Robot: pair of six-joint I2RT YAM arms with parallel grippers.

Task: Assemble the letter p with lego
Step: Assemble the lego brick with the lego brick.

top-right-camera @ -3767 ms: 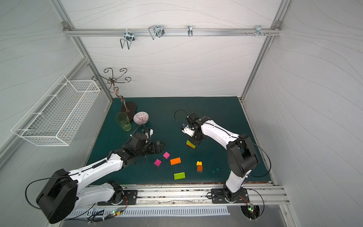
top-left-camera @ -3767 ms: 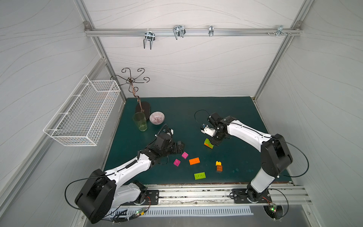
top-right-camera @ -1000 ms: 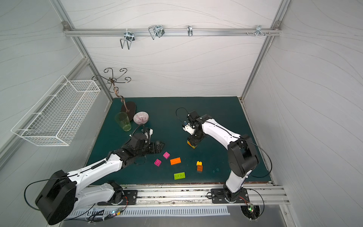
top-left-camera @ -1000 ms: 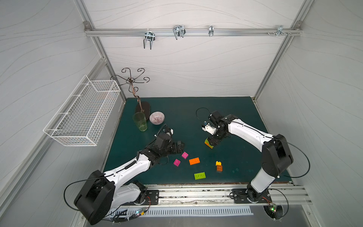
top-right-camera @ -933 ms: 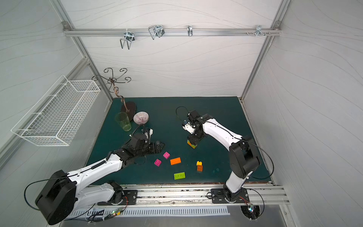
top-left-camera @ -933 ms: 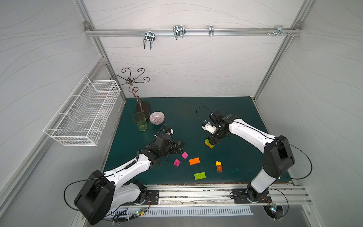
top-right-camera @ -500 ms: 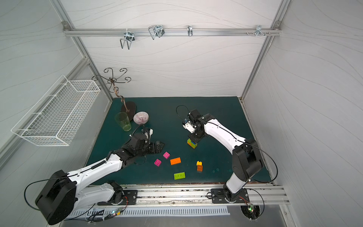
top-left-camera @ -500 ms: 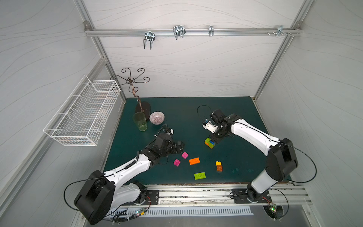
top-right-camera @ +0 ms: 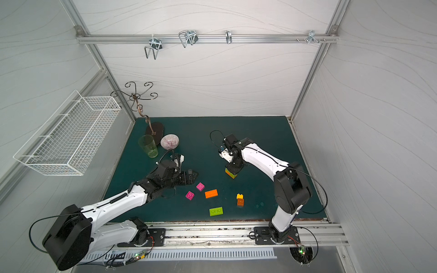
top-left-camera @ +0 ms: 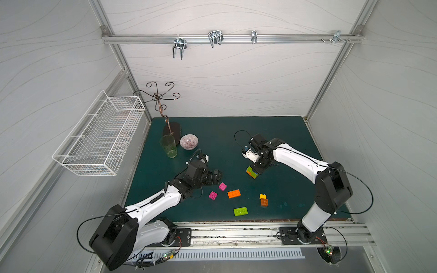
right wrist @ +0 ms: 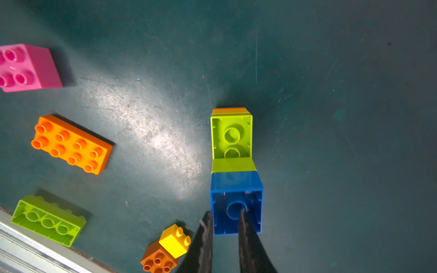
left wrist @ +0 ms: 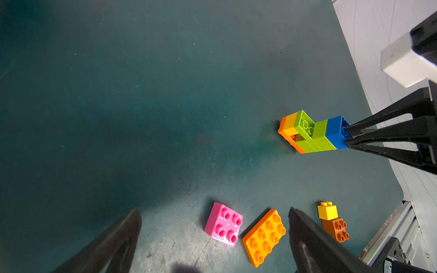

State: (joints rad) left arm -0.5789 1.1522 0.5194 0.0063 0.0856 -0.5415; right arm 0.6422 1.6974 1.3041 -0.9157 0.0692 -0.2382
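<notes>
Right pincer (right wrist: pixel 224 212) touching the top of the blue brick (right wrist: pixel 236 186), left pincer (left wrist: pixel 214 210) wide open.
My right pincer touches the top of the blue brick, its fingers slightly apart. That brick tops the stack (top-left-camera: pixel 252 172) of lime green and orange bricks standing on the desk (top-left-camera: pixel 212 132) straight below it. My left pincer holds nothing, with a magenta brick (left wrist: pixel 223 224) and an orange oblong brick (left wrist: pixel 263 237) lying just ahead of its tips and the stack well beyond.
</notes>
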